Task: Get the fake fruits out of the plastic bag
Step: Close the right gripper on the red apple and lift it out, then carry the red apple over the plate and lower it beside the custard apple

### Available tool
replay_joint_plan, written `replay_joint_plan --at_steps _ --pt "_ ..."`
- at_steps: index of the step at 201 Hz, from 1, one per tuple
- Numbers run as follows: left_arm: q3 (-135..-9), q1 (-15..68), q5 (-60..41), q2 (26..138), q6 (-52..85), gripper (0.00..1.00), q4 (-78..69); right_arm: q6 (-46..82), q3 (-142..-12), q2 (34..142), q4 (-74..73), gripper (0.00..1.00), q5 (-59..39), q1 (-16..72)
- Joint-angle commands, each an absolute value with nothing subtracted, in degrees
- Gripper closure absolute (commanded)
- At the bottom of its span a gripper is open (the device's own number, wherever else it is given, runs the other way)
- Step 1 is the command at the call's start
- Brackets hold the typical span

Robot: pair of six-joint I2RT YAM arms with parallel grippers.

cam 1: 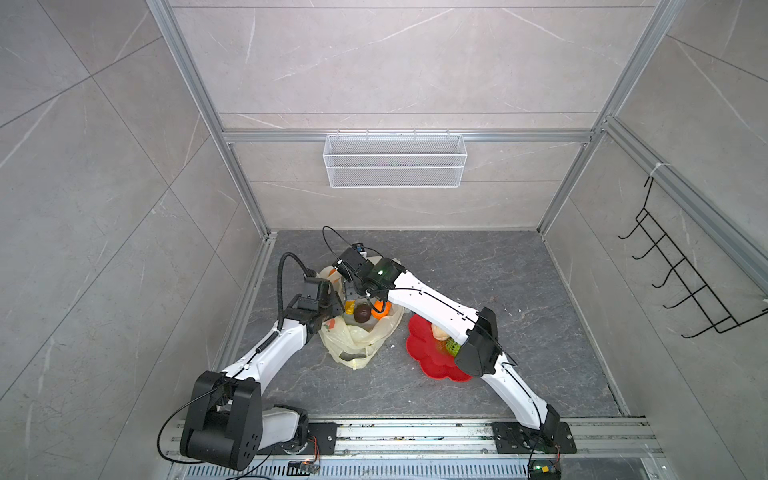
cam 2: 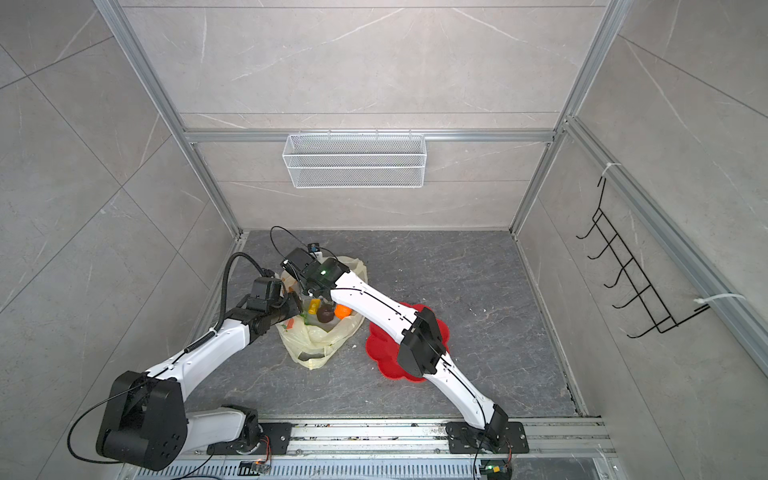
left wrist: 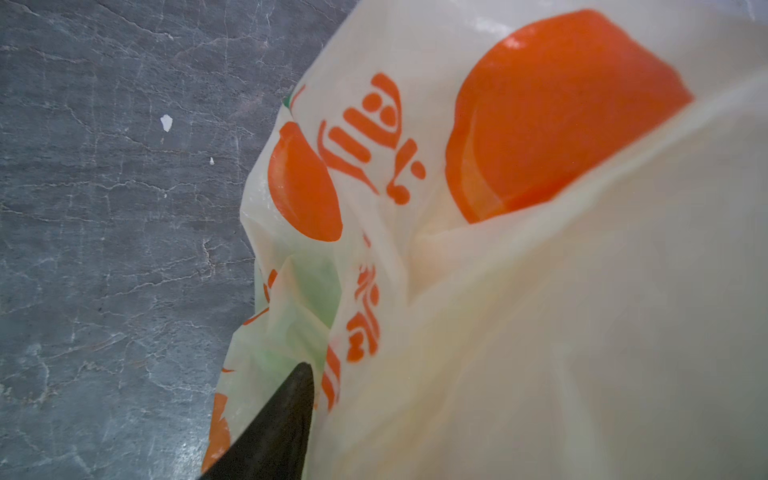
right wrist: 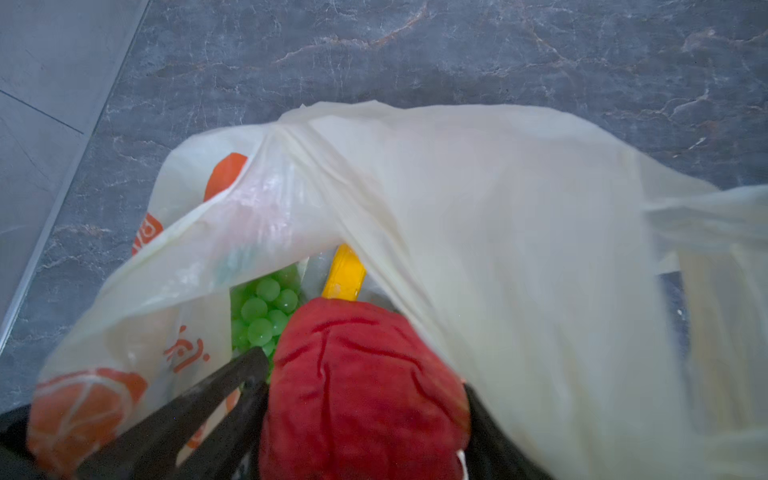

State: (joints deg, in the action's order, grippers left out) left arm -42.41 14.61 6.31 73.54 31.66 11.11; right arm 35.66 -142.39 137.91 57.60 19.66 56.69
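The pale-yellow plastic bag (cam 1: 357, 338) (cam 2: 320, 336) lies open on the dark floor. Inside it I see a dark brown fruit (cam 1: 362, 312), an orange (cam 1: 381, 308) and a yellow banana (right wrist: 344, 272) beside green grapes (right wrist: 262, 316). My right gripper (right wrist: 362, 376) (cam 1: 351, 297) reaches into the bag mouth, shut on the red bumpy fruit (right wrist: 357, 332), one finger on each side. My left gripper (cam 1: 338, 305) sits at the bag's left rim. Only one of its fingers (left wrist: 282, 415) shows, outside the bag wall (left wrist: 540, 332); film hides the other. A cream fruit (cam 1: 439, 331) and a green bumpy fruit (cam 1: 452, 347) lie in the dish.
The red flower-shaped dish (cam 1: 424, 353) (cam 2: 382, 349) lies right of the bag, partly under my right arm. A white wire basket (cam 1: 395, 160) hangs on the back wall and a black hook rack (cam 1: 681, 270) on the right wall. Aluminium rails (cam 1: 415, 432) run along the front.
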Motion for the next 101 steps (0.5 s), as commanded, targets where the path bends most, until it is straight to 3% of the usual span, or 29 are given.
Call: replay_joint_plan --at_steps 1,36,101 --pt "-42.63 14.84 7.85 73.04 30.85 0.43 10.63 34.05 -134.04 132.39 54.81 0.29 19.51 56.92" --pt "-42.63 14.81 8.24 72.86 30.87 0.43 10.82 33.64 -110.57 118.74 38.15 0.29 13.21 56.39" --pt "-42.71 14.79 8.43 72.88 30.93 0.43 10.99 40.38 -82.86 102.49 20.55 0.28 1.89 51.73"
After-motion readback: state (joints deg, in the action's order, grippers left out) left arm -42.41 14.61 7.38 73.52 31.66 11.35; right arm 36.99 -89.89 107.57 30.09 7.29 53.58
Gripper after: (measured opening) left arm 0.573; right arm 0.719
